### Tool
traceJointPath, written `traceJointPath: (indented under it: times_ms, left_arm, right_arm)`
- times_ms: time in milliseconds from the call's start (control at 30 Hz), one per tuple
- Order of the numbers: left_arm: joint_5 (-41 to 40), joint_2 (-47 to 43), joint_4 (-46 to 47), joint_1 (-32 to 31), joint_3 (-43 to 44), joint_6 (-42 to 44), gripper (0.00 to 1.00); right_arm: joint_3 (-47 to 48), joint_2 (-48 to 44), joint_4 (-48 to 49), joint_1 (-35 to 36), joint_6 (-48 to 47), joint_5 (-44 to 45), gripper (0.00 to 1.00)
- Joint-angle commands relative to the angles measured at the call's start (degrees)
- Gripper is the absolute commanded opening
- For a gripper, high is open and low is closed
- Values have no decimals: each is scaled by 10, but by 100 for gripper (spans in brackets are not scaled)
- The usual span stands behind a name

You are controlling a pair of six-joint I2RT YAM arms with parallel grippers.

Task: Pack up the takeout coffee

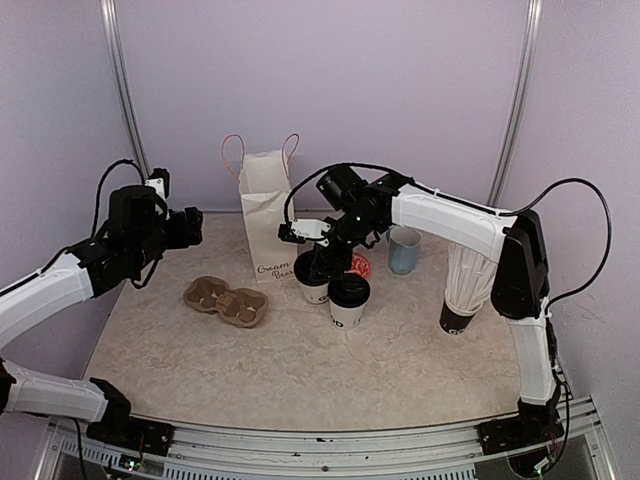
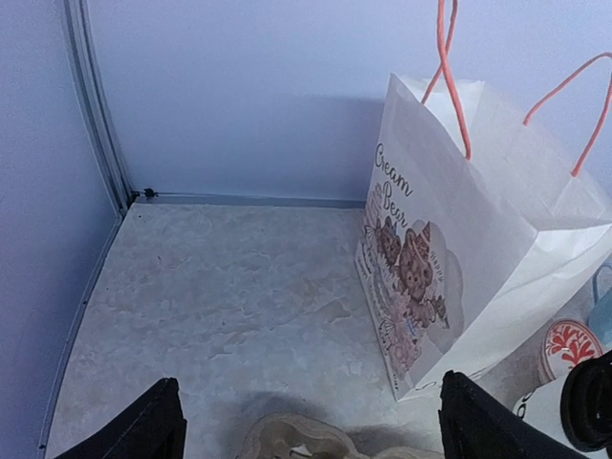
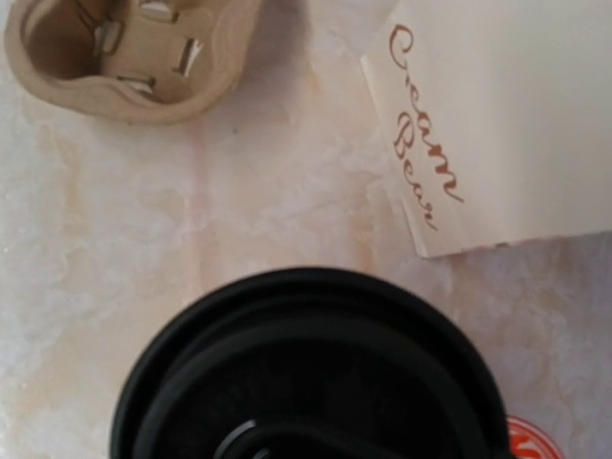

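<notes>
Right tool (image 1: pixel 316 262) over rear cup (image 1: pixel 313 290), grip not discernible; left tool (image 2: pixel 306 421) spread, empty; clasp below lid (image 3: pixel 306 373) rim, squeeze lightly, lift straight, clear of front cup (image 1: pixel 348 302).

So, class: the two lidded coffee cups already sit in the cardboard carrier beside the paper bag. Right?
Not quite. The two lidded coffee cups stand on the table, outside the empty cardboard carrier beside the paper bag; the top view shows it.
</notes>
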Motion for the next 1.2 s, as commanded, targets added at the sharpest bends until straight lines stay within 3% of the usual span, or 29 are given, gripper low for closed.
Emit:
traceJointPath:
  times_ms: [0,167,333,733,900,1067,1167]
  left_arm:
    - [37,35,-29,4,101,-47,88]
    - [77,116,-52,3,198,-55,86]
    - [98,190,-78,2,281,-83,85]
    - [91,351,-122,0,423,-197,79]
    - [71,412,-159,0,481,-217,64]
    - [58,434,-146,0,495,-216,26]
    - [61,423,-117,-2,491,-207,8]
  right_arm:
    - [15,20,-3,-2,11,1,81]
    - [29,30,-20,-11,20,-21,84]
    - [44,13,-38,-14,33,-55,95]
    - [2,-96,-27,-14,34,-44,96]
    - [-27,-130,-15,-14,34,-34,95]
    - [-46,-148,-7,-14,33,-21,95]
    - [-53,-157,-4,-14,31,-12,95]
